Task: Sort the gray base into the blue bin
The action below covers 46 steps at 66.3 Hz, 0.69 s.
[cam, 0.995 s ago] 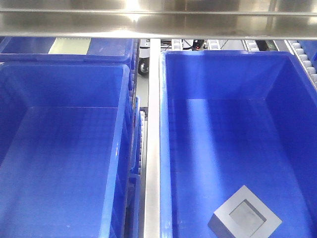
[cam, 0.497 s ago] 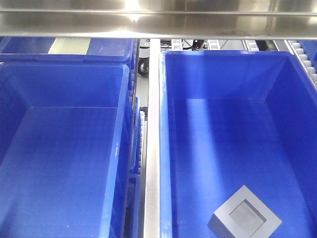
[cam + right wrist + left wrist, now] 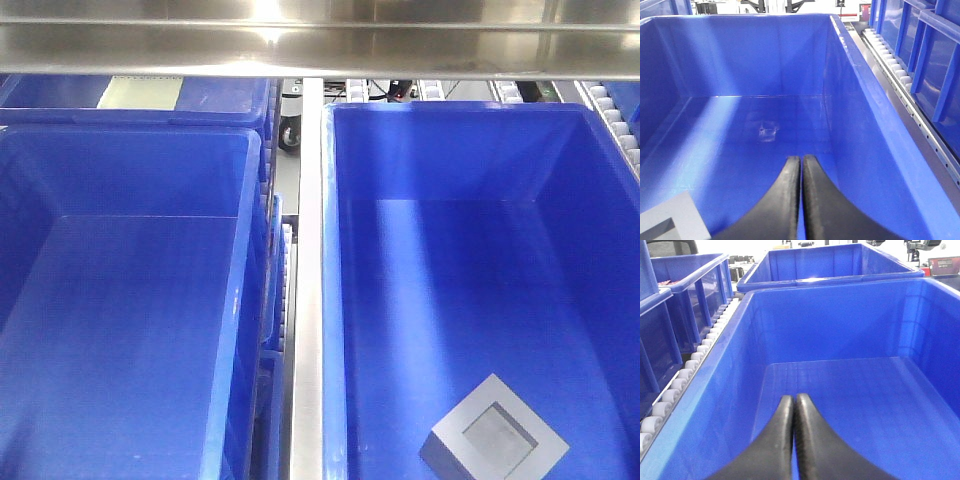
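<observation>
The gray base lies on the floor of the right blue bin, near its front edge, with its darker square recess facing up. The right wrist view catches a corner of the gray base at the lower left, to the left of my right gripper, which hangs shut and empty over that blue bin's floor. My left gripper is shut with nothing in it, above the floor of the left blue bin. Neither gripper shows in the front view.
The left bin holds nothing. A steel divider rail runs between the two bins, and a steel beam crosses the top. Roller conveyors flank the bins, with more blue bins behind.
</observation>
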Available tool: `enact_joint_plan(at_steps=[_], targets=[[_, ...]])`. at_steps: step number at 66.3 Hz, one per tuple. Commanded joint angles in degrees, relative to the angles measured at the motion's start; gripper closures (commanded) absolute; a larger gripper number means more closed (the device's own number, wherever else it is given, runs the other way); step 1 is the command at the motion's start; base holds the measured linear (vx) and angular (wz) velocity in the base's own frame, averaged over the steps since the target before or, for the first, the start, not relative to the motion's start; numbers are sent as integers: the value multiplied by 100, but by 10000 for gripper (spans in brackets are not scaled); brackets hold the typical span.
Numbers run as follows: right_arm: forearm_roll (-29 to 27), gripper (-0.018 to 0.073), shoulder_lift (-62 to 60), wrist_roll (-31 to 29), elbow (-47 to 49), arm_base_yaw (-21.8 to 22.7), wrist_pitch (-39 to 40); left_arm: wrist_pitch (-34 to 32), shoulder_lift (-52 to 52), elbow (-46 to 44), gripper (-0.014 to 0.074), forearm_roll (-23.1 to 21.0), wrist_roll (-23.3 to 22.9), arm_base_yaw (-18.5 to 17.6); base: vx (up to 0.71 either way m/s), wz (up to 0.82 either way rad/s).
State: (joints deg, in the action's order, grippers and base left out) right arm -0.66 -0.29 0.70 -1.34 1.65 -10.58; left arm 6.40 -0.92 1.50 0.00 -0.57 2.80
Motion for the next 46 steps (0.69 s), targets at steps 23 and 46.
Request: enact_joint_plan(at_steps=[23,46], targets=[[26,564,103,-70,-37,15,198,-405,-55,-119,603,0,-18,-7,0,0],[26,564,103,-70,-37,15,198,-405,-55,-119,603,0,-18,-7,0,0]])
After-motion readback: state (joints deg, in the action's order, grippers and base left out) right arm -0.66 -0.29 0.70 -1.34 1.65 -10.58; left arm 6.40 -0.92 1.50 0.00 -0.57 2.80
